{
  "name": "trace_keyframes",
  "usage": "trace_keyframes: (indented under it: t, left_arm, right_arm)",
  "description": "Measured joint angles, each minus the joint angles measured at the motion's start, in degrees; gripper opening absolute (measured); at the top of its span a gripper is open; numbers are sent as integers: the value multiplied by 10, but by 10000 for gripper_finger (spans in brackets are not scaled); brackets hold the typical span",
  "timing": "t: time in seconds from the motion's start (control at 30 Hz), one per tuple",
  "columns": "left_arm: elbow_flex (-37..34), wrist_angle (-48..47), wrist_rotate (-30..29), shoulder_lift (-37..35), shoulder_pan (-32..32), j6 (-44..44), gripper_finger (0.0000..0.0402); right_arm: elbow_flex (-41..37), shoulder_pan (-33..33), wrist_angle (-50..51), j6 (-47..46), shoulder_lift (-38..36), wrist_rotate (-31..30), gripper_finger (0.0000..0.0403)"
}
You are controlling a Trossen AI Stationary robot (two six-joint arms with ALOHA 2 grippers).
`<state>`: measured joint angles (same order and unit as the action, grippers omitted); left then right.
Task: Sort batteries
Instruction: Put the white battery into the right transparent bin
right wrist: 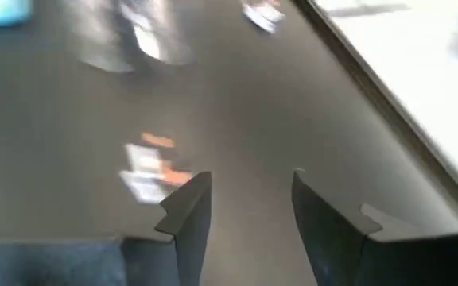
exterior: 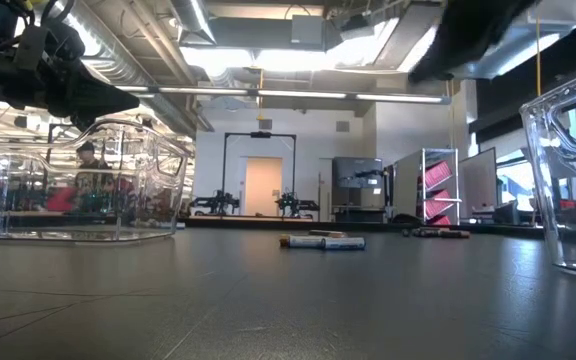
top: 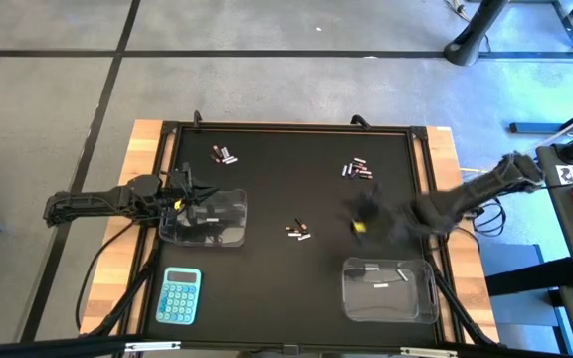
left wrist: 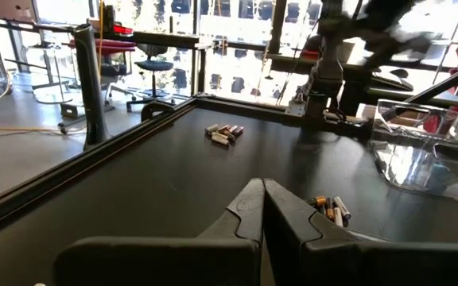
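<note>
Right wrist view: batteries (right wrist: 149,171) lie just beside parted fingers (right wrist: 188,208).

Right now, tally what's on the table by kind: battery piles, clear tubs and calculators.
Battery piles: 3, far left, far right, middle
Clear tubs: 2, left, right
Calculators: 1, blue
Total: 6

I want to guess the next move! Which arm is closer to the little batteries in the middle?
Probably the right. Its open gripper hangs beside the middle batteries; the left gripper, fingers together, sits over the left tub.
</note>
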<state>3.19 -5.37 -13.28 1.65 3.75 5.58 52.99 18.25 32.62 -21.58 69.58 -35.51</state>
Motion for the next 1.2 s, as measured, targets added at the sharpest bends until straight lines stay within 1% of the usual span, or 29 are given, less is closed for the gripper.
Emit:
trace_keyframes:
  t: [0.07,0.1,0.17,0.23,0.3,0.37,0.47,0.57,0.63,0.77,0.87,0.93,1.07,1.2]
  left_arm:
    - [0,0,0,0,0,0,0]
    - [0,0,0,0,0,0,0]
    - [0,0,0,0,0,0,0]
    - [0,0,0,0,0,0,0]
    - [0,0,0,0,0,0,0]
    - [0,0,0,0,0,0,0]
    - [0,0,0,0,0,0,0]
    - [0,0,0,0,0,0,0]
    - [0,0,0,0,0,0,0]
    - [0,0,0,0,0,0,0]
    - [0,0,0,0,0,0,0]
    - [0,0,0,0,0,0,0]
    - [0,0,0,0,0,0,0]
    - [0,0,0,0,0,0,0]
  right_arm:
    - [-43,-88,-28,65,1,56,177]
    - [-67,-133,-59,96,1,89,177]
    - [-112,-220,-144,141,1,160,177]
    - [-158,-298,-233,151,1,214,177]
    - [-186,-356,-291,126,6,232,177]
    - [-196,-390,-308,100,14,231,177]
    - [-196,-394,-335,67,50,189,177]
    - [-179,-376,-360,13,103,109,177]
    - [-167,-369,-355,-37,143,77,177]
    - [-142,-370,-354,-131,216,86,178]
    - [-126,-370,-340,-144,255,90,186]
    - [-118,-370,-321,-159,270,85,195]
    - [-116,-370,-313,-180,283,77,213]
    - [-116,-370,-312,-190,289,77,215]
